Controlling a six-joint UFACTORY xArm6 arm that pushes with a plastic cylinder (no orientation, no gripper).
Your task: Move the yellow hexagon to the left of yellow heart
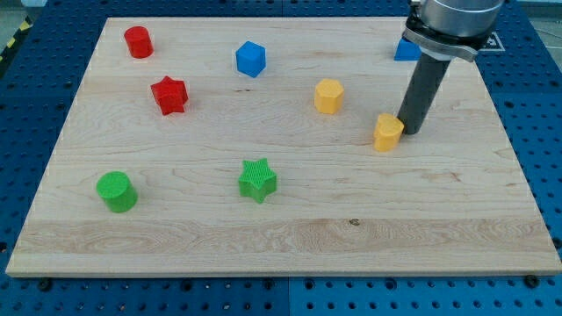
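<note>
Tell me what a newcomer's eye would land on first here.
The dark rod dominates the view's upper right, my tip touching the right side of a yellow block, seemingly the heart. Another yellow block, apparently the hexagon, sits to its upper left. A blue block peeks out behind the rod.

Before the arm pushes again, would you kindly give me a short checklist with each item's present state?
1. My tip shows: ok.
2. Tip is against a yellow block, at its right: ok.
3. That block is the hexagon, not the heart: no.
4. Other yellow block lies up-left, apart: ok.
5. Hexagon already left of heart: ok.
6. Blue block behind the rod stays out of the path: ok.
</note>
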